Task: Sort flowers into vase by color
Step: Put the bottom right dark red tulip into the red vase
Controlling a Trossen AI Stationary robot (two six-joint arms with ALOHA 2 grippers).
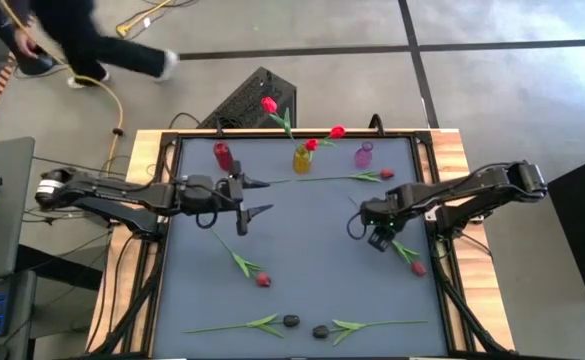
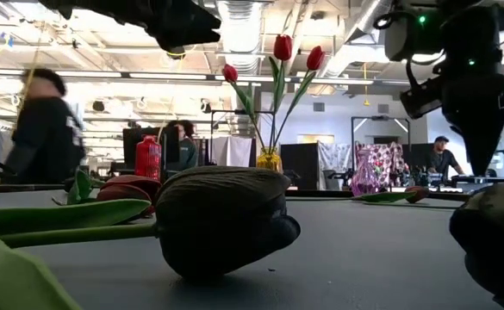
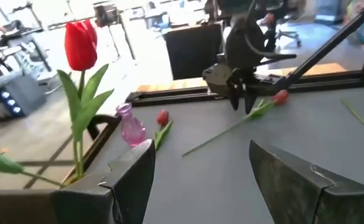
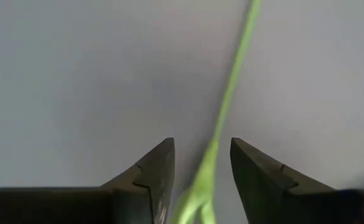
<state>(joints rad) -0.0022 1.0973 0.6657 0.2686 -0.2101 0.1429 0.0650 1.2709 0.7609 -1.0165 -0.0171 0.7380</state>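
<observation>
"Red head, thin green stem: is that red artificial tulip (image 1: pixel 409 260) by the right edge of the grey table mat (image 1: pixel 312 225) the one being picked?"

"I judge so. The right gripper (image 1: pixel 376 229) sits low over it, fingers parted, with the stem running up between them in its wrist view. Nothing is clamped yet."

"How should it close?"

"Squarely across the stem, near the leaves where it is thicker, I would say, so the flower does not swing. Then lift straight up before travelling."

"Which way does the flower lie?"

"Flat on the mat. Its long axis runs diagonally, head toward the near right corner, stem tip toward the middle of the mat."

"Where would it go?"

"Likely the small yellow glass vase (image 1: pixel 302 159) at the far edge, which already holds red tulips. A red ribbed vase (image 1: pixel 222 156) and a pink glass vase (image 1: pixel 363 154) stand on either side of it."

"And the left gripper (image 1: pixel 249 200)?"

"Waiting toward the left of the mat, fingers spread, empty. Other flowers remain: one red at the far edge, one red left of centre, two dark-headed ones (image 1: pixel 305 326) along the near edge."
</observation>
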